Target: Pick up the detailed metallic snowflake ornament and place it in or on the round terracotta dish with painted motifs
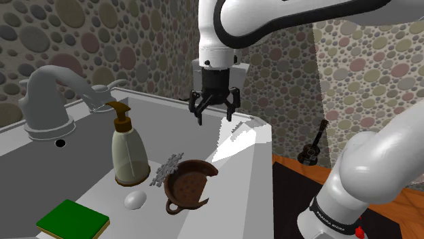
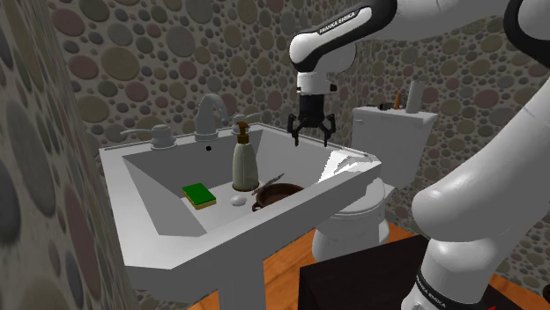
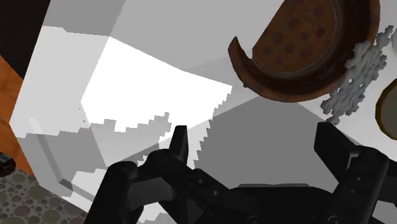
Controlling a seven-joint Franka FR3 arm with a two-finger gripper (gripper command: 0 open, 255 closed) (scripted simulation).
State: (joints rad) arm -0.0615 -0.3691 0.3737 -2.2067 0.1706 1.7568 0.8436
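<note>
Approach stage: black two-finger gripper hangs high off to one side of the round brown dish, fingers apart, empty. Next I'd guess it drops onto the grey lacy snowflake ornament touching that dish's rim.

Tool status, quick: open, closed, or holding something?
Tool: open, holding nothing. The snowflake lies next to the brown dish, untouched.
</note>
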